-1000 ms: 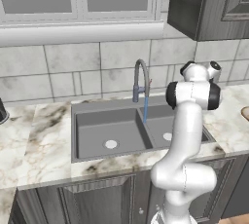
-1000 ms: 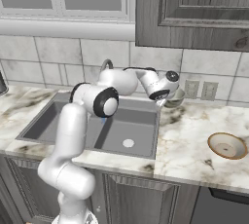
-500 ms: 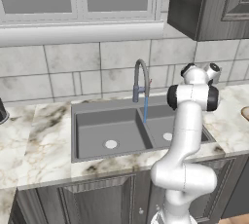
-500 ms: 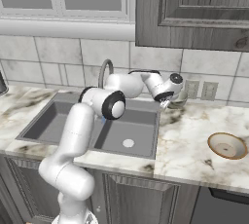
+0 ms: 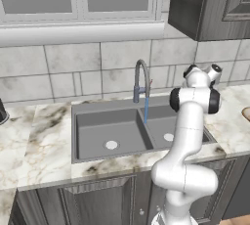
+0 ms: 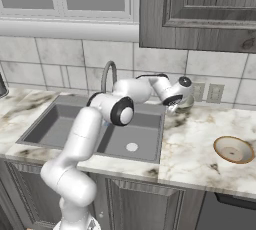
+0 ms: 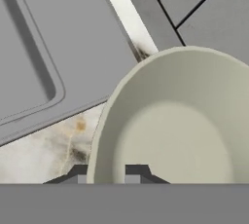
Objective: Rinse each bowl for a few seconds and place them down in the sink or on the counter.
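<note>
A cream bowl sits close under the hand, on the marble counter just past the back right corner of the sink. My gripper has its two dark fingertips on either side of the bowl's near rim, not yet shut on it. From the right base view the gripper is low over the counter with the bowl behind it. A second bowl rests apart on the counter, far right.
The grey double sink lies left of the hand. A thin blue stream falls from the arched faucet into it. The tiled wall stands right behind the gripper. The second bowl shows at the right edge.
The hand has shifted slightly right and down toward the counter with the bowl, and the arm's elbow has swung over the sink.
</note>
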